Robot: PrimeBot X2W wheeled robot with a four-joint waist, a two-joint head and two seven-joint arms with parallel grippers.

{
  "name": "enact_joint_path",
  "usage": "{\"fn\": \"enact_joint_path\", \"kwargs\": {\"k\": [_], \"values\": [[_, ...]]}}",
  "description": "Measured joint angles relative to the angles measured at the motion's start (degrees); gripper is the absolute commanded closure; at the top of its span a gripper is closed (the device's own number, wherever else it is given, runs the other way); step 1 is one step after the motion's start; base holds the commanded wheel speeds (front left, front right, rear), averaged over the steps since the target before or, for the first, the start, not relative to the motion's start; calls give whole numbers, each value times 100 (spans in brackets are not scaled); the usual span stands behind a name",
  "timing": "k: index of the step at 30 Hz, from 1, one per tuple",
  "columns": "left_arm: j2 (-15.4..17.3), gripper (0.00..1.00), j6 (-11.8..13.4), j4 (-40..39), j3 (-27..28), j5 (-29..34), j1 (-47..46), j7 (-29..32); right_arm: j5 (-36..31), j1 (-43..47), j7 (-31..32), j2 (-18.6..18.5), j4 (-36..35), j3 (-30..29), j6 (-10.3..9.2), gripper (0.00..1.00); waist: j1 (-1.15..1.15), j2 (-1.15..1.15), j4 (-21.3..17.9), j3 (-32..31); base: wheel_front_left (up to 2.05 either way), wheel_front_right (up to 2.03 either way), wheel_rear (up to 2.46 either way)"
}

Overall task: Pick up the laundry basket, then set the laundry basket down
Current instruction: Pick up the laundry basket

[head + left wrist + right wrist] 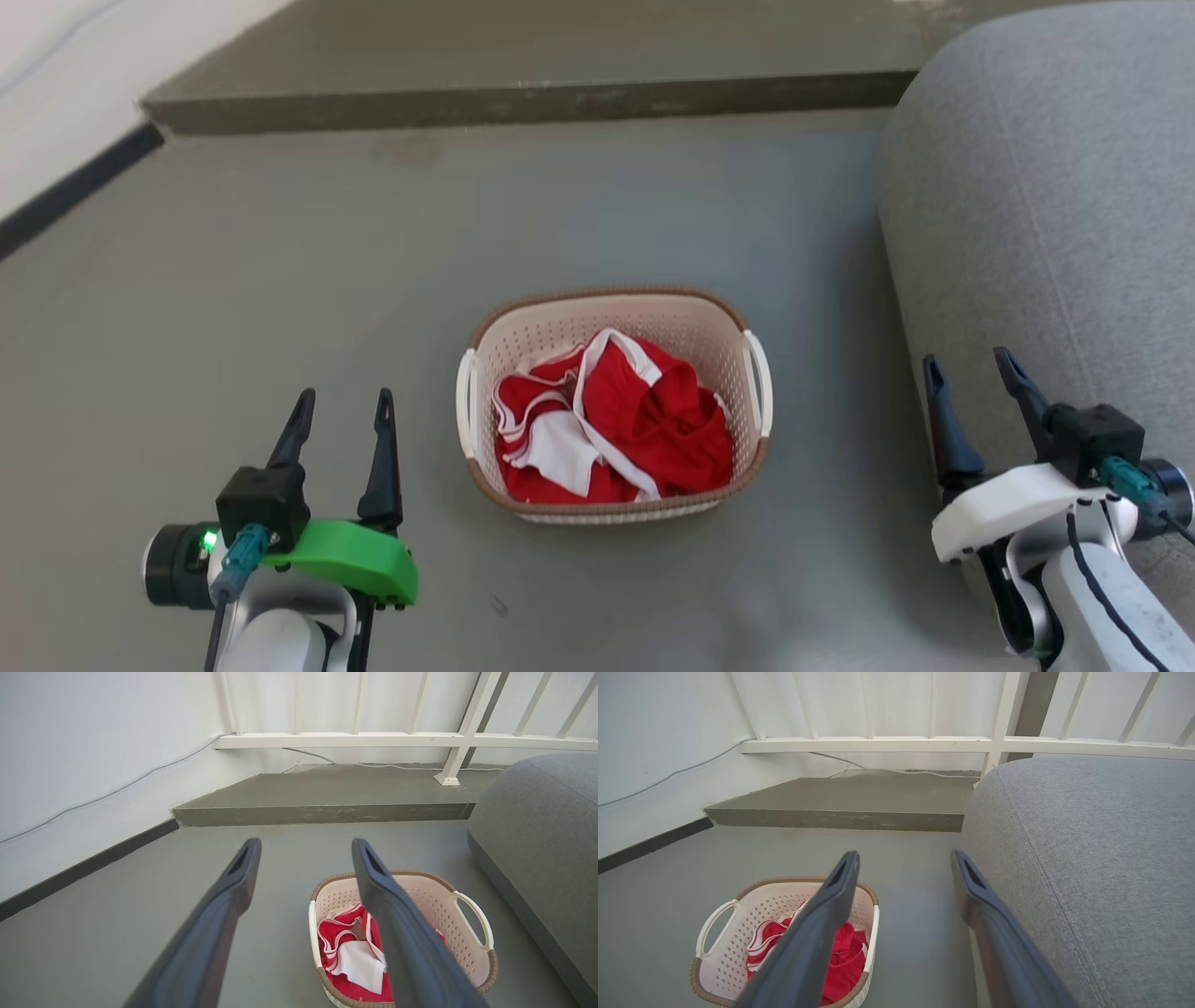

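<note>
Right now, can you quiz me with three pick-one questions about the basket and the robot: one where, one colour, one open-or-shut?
1. Where does the laundry basket stand?
A) on the grey floor
B) on a table
C) on a shelf

2. What colour are the clothes inside it?
A) blue
B) red and white
C) green

3. How are the fingers of the left gripper and the right gripper?
A) shut on a handle
B) open, holding nothing
C) shut on a sock

Answers: A, its base rests on the floor. B, the cloth is red with white trim. B, both pairs stand apart, clear of the basket.
</note>
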Motion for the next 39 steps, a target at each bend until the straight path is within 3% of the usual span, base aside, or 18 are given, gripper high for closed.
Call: {"fn": "enact_joint_path", "kwargs": {"k": [28,39], "values": [[-170,0,-15,121,-83,36,-1472,-1,-87,-1118,-23,-32,-225,-91,107,0,1,0,-12,2202,0,0,0],[-234,0,-179,310,-123,36,-2250,-3,-92,-1651,-40,-44,-286,-151,159,0,1,0,9,3113,0,0,0]]}}
